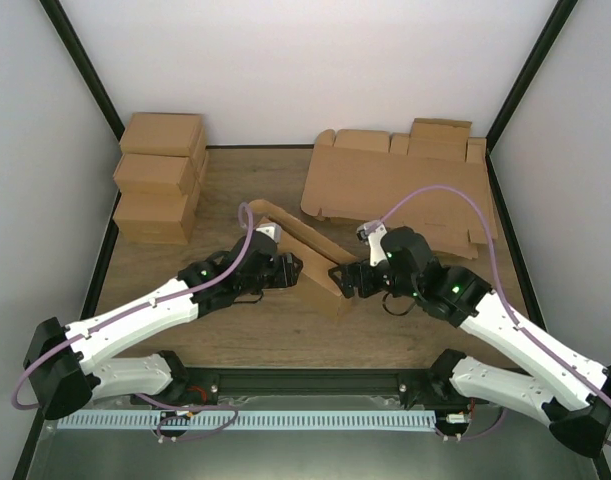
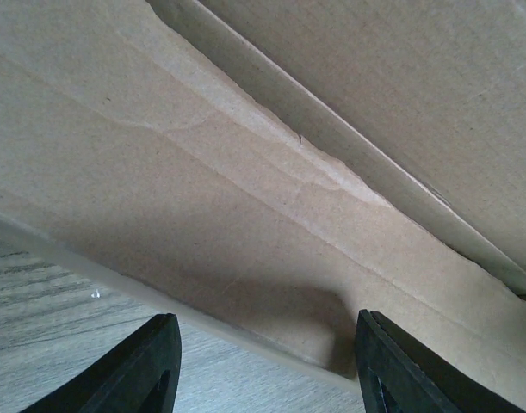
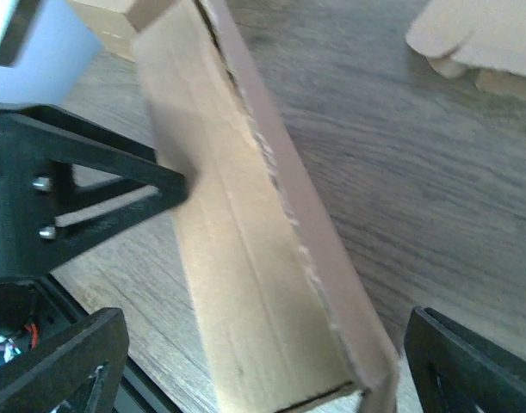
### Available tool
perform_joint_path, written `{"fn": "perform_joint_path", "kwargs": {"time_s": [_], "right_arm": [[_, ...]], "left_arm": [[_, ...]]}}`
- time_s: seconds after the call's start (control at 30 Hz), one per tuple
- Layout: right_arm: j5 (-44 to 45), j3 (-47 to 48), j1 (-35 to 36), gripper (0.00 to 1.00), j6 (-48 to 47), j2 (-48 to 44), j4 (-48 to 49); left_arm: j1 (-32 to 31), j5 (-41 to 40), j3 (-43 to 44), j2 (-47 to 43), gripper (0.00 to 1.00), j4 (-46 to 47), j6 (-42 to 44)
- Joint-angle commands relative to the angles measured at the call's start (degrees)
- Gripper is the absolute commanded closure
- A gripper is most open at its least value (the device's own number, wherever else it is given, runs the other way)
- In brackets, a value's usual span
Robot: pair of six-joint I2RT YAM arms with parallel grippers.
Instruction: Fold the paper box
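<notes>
A wooden tabletop [image 1: 235,320] sits between white walls, with finished boxes [image 1: 160,175] at back left and flat blanks [image 1: 405,185] at back right. The paper box [image 1: 305,250] lies mid-table as a long, narrow, half-folded strip. The right claw [image 1: 342,280] straddles its near end, released. The left claw [image 1: 293,270] is spread, one finger seemingly against the box's side wall.

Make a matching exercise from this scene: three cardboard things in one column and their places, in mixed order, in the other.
Things:
1. paper box, partly folded
2. stacked brown boxes
3. flat blanks

Places:
A. far left
B. far right
C. middle

Pairs: 1-C; 2-A; 3-B
</notes>
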Motion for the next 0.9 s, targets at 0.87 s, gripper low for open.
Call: {"fn": "perform_joint_path", "kwargs": {"time_s": [0.87], "right_arm": [[-1.9, 16.7, 0.4, 0.16, -24.7, 18.8, -15.1]], "left_arm": [[0.9, -0.2, 4.1, 2.1, 0.42, -4.5, 3.0]]}}
